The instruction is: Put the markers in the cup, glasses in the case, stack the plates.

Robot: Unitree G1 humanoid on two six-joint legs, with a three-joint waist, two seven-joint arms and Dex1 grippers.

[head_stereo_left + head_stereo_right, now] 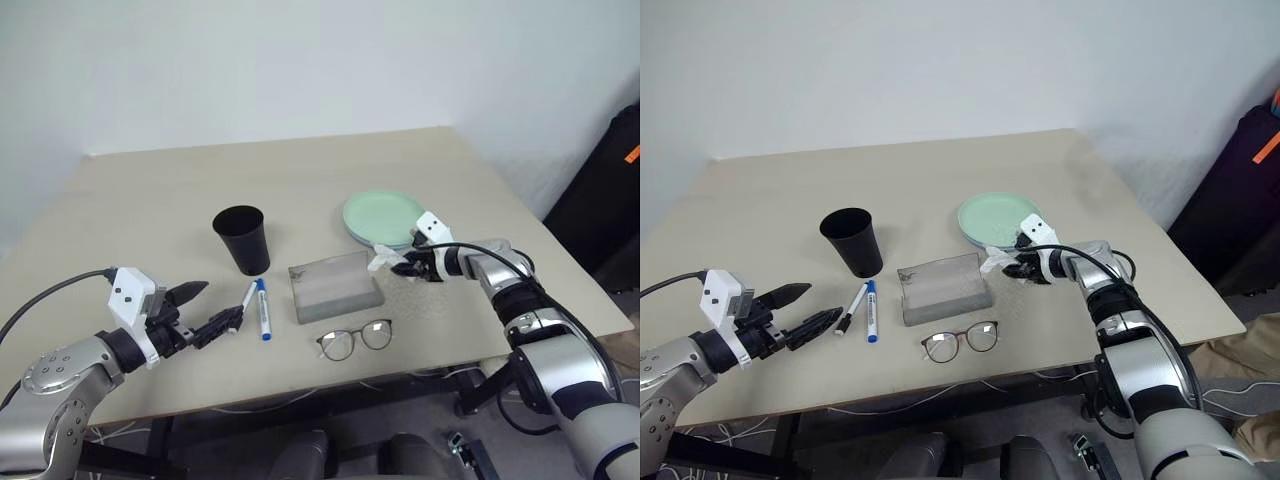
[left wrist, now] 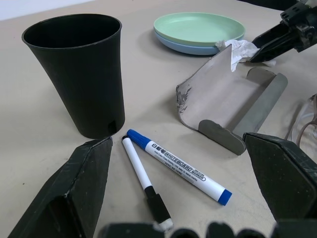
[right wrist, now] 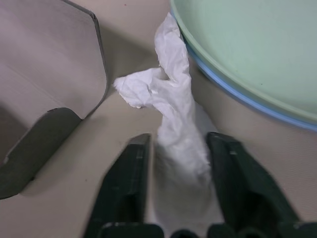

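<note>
Two plates [image 1: 383, 215] stacked | right pincer [image 3: 174, 148] pinching tissue [image 3: 171, 114]

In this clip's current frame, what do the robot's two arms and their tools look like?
Both arms have silver-grey metal shells with black joint sections. Each wrist carries a small white camera block. The left tool has two black, tapered, pointed fingers, and a black cable loops back from its wrist. The right tool is black too, with a black cable arching over its silver forearm.
</note>
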